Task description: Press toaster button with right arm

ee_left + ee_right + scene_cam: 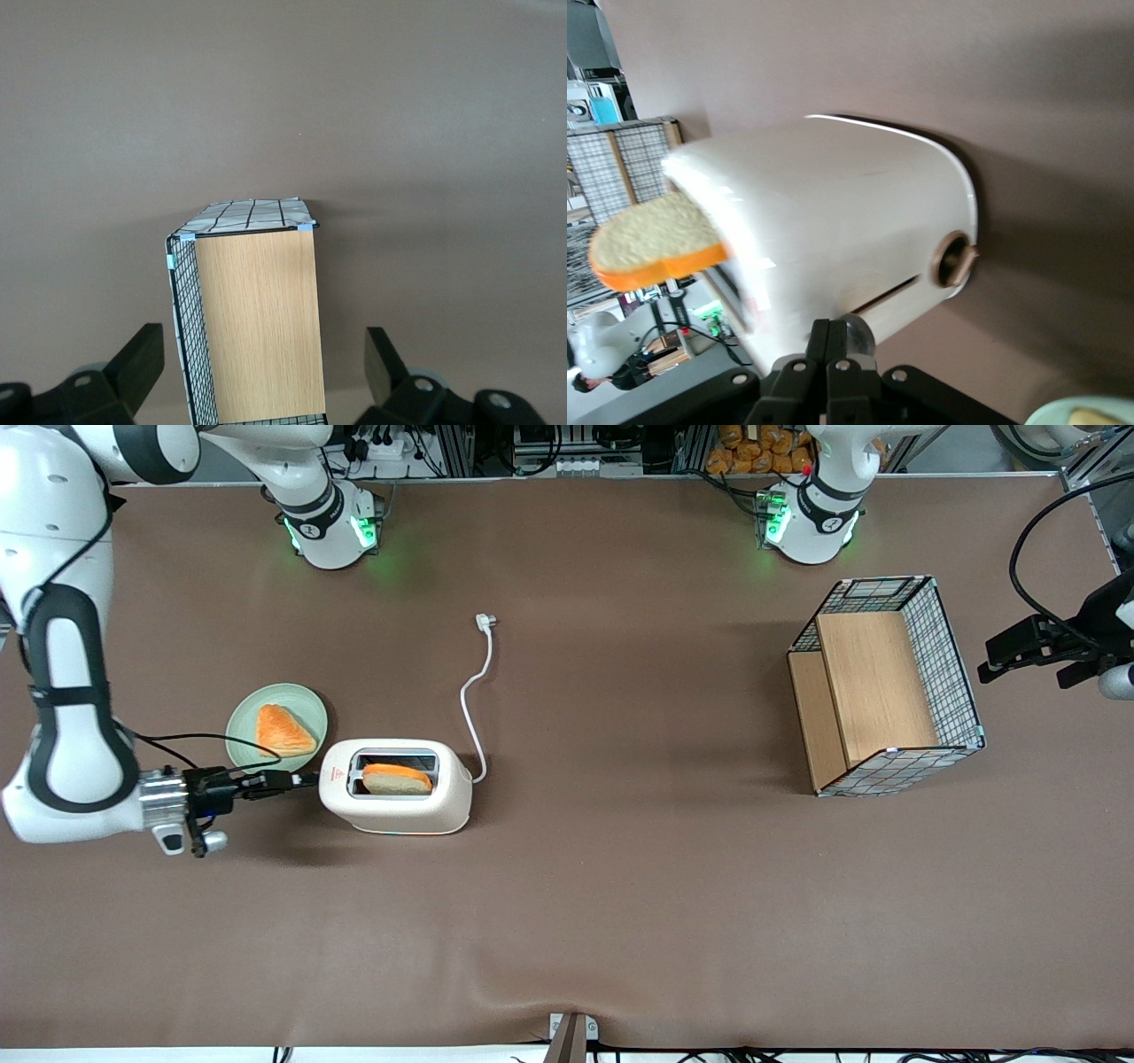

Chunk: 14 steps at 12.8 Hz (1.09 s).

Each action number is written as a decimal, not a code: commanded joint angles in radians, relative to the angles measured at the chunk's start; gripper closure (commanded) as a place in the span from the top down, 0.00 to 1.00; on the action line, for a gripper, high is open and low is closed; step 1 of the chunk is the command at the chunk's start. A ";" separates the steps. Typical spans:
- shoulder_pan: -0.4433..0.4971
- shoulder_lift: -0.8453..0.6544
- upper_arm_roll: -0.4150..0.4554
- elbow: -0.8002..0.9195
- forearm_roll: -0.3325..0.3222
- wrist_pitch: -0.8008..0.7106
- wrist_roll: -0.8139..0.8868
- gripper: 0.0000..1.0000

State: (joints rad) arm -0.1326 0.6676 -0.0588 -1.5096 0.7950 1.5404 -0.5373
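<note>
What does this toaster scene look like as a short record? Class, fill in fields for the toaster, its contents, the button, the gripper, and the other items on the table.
toaster: cream-white toaster, lying on the brown table
contents: bread slice sticking out of a slot
button: grey button at the toaster's narrow end
gripper: gripper at that narrow end, fingers shut, tips at the button
cord: white cord, unplugged
plate: green plate with a pastry, beside the toaster
basket: wire basket toward the parked arm's end

right arm [66, 717] reaching in low, forearm level, wrist slanting downward. gripper [827, 350] fingers [816, 347] pressed together, tips apparently touching the button [852, 331] just ahead of the jaws.
</note>
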 commanded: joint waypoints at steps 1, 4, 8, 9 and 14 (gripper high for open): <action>-0.031 -0.051 0.011 0.072 -0.013 -0.087 0.104 0.00; -0.042 -0.054 0.010 0.149 -0.023 -0.140 0.151 0.01; -0.044 -0.059 0.007 0.193 -0.098 -0.141 0.154 1.00; -0.045 -0.078 0.008 0.193 -0.126 -0.141 0.154 1.00; -0.032 -0.178 0.010 0.209 -0.354 -0.128 0.151 1.00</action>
State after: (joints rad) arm -0.1640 0.5466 -0.0587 -1.3030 0.5414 1.4193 -0.4026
